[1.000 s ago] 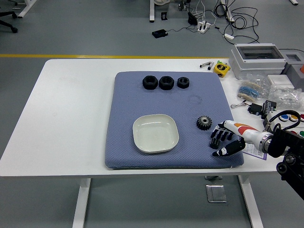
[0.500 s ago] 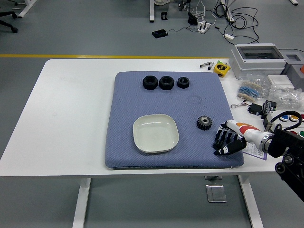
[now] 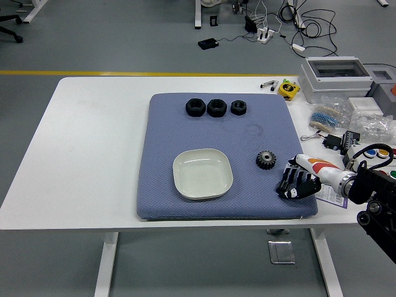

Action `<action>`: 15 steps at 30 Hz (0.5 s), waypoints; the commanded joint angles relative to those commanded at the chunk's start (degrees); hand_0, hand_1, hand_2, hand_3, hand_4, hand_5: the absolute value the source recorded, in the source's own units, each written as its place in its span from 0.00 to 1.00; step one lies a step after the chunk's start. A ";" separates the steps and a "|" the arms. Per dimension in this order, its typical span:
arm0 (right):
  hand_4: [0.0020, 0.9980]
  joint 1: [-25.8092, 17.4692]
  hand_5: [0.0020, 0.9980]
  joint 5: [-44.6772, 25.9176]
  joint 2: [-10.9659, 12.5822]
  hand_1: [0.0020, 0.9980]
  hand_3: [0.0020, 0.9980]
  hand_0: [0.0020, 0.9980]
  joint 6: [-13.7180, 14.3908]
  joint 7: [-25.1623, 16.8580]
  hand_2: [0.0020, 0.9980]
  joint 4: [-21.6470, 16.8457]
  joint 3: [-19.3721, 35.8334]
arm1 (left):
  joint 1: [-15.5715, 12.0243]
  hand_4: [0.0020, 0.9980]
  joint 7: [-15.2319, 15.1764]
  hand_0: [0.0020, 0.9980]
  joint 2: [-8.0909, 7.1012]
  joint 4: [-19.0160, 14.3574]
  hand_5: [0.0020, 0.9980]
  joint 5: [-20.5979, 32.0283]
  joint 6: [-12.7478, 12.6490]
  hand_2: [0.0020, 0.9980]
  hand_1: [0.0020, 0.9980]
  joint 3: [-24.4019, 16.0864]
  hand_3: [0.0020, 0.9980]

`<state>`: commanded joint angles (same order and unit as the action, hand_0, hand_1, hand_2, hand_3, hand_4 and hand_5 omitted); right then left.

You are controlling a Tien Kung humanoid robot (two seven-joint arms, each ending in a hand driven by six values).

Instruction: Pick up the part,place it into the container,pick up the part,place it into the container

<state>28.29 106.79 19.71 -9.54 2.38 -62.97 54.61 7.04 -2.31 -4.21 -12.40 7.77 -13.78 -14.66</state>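
A black gear (image 3: 265, 160) lies on the blue mat (image 3: 161, 124), right of the empty white square dish (image 3: 203, 174). Three black nuts (image 3: 216, 107) sit in a row at the mat's far edge. My right hand (image 3: 295, 183) rests on the mat's right front part, a short way right and in front of the gear, not touching it. Its black fingers are half curled and hold nothing. The left arm does not show.
A yellow tape measure (image 3: 288, 88), a grey box (image 3: 336, 77), bags of small parts (image 3: 371, 127) and cables crowd the table's right side. The table (image 3: 93, 142) is bare white left of the mat.
My right hand has crept slightly up and left toward the gear, and its fingers have drawn in from a spread pose to a half curl.
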 joint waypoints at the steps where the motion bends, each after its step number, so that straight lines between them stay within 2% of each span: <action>1: 0.93 0.01 0.29 0.05 -0.01 0.33 0.45 0.20 0.01 -0.01 0.41 0.05 -0.01 | 0.00 0.57 -0.01 0.70 0.00 -0.01 0.59 0.04 0.00 0.65 0.61 0.03 0.56; 6: 0.93 -0.07 0.29 0.75 -0.05 0.33 0.45 0.20 -0.17 -0.27 0.41 0.18 -0.12 | 0.05 0.57 0.01 0.70 0.01 -0.03 0.59 0.00 0.00 0.65 0.61 0.03 0.56; 7: 0.96 -0.09 0.22 0.90 -0.05 0.30 0.45 0.17 -0.17 -0.33 0.39 0.20 -0.15 | 0.06 0.57 -0.01 0.70 0.00 -0.03 0.59 0.08 0.00 0.65 0.61 0.08 0.56; 12: 0.96 -0.08 0.22 1.60 -0.06 0.30 0.45 0.17 -0.38 -0.76 0.39 0.27 -0.43 | 0.16 0.57 -0.02 0.70 0.01 -0.04 0.59 0.16 0.00 0.65 0.61 0.12 0.56; 13: 0.91 -0.08 0.13 1.72 -0.06 0.25 0.42 0.15 -0.25 -0.82 0.36 0.25 -0.48 | 0.16 0.57 -0.04 0.70 0.01 -0.04 0.59 0.22 0.01 0.65 0.61 0.14 0.56; 15: 0.91 -0.06 0.13 1.73 -0.06 0.25 0.42 0.15 0.08 -0.87 0.36 0.21 -0.58 | 0.17 0.57 -0.05 0.70 0.02 -0.04 0.59 0.28 0.01 0.65 0.61 0.17 0.56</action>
<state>28.23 108.52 19.65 -9.46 1.51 -62.76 54.03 7.21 -2.36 -4.20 -12.44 8.05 -13.77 -14.49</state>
